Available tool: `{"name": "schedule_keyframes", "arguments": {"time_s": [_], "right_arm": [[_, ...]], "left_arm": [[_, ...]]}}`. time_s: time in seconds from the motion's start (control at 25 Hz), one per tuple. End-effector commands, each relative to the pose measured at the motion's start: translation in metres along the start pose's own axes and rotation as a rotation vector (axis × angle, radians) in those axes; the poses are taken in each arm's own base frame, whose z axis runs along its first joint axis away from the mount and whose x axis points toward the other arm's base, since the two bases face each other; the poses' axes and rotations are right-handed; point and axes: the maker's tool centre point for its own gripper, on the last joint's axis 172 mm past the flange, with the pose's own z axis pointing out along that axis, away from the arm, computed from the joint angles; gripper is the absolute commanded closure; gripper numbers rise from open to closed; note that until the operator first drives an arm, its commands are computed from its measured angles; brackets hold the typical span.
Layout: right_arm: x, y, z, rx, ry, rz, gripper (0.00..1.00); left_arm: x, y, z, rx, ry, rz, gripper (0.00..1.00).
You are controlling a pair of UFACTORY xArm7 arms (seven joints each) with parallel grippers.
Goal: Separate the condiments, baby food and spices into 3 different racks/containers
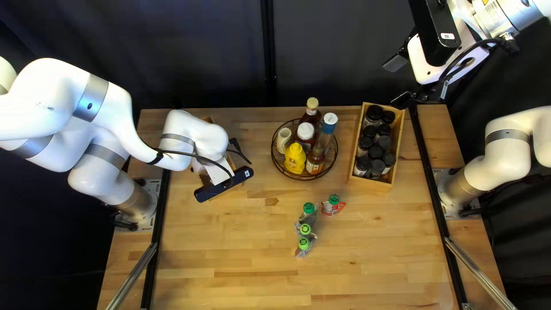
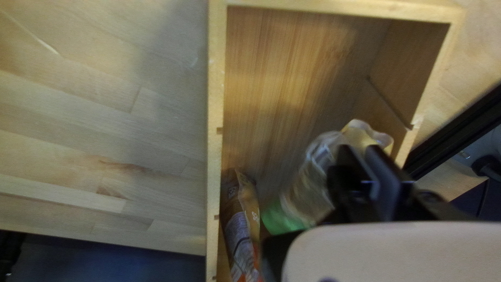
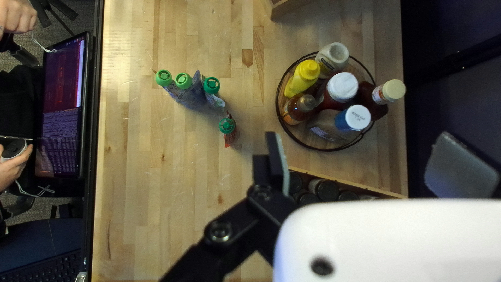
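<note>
Green-capped, a pouch (image 2: 309, 183) is overlapped by the left gripper (image 1: 234, 144); whether it is grasped cannot be told. The right gripper (image 1: 400, 81) is spread wide.

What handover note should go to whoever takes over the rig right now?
Left pincer: at a pouch in the left wooden box; grip unclear.
Right pincer: open, empty.
Done: condiments in the round rack; spice jars in the right wooden box.
To do: check the left pouch is released; box the four green-capped pouches on the table.
</note>
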Motion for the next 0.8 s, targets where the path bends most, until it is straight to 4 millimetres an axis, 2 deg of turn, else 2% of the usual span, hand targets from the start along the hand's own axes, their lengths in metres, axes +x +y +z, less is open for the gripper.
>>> {"name": "schedule_keyframes", "arguments": {"time_s": [0.04, 0.12, 0.16, 0.2, 0.28, 0.32, 0.4, 0.56, 0.8], "right_arm": [[0.0, 0.0, 0.0, 0.0, 0.0, 0.0, 0.0], [0.0, 0.0, 0.0, 0.0, 0.0, 0.0, 0.0], [0.0, 0.0, 0.0, 0.0, 0.0, 0.0, 0.0], [0.0, 0.0, 0.0, 0.0, 0.0, 0.0, 0.0], [0.0, 0.0, 0.0, 0.0, 0.0, 0.0, 0.0], [0.0, 0.0, 0.0, 0.0, 0.0, 0.0, 0.0], [0.0, 0.0, 0.0, 0.0, 0.0, 0.0, 0.0], [0.0, 0.0, 0.0, 0.0, 0.0, 0.0, 0.0], [0.0, 0.0, 0.0, 0.0, 0.0, 0.0, 0.0]], "left_arm": [[0.05, 0.001, -0.041, 0.041, 0.055, -0.071, 0.0], [0.074, 0.0, -0.059, 0.068, 0.111, -0.134, 0.0], [0.08, 0.0, -0.062, 0.076, 0.13, -0.151, 0.0], [0.101, 0.0, -0.075, 0.093, 0.175, -0.185, 0.0], [0.119, -0.001, -0.087, 0.107, 0.224, -0.212, 0.0], [0.134, -0.002, -0.098, 0.116, 0.262, -0.226, 0.0], [0.15, -0.007, -0.115, 0.137, 0.308, -0.245, 0.0], [0.168, -0.024, -0.138, 0.181, 0.368, -0.287, 0.0], [0.197, -0.069, -0.17, 0.188, 0.49, -0.468, 0.0]]}}
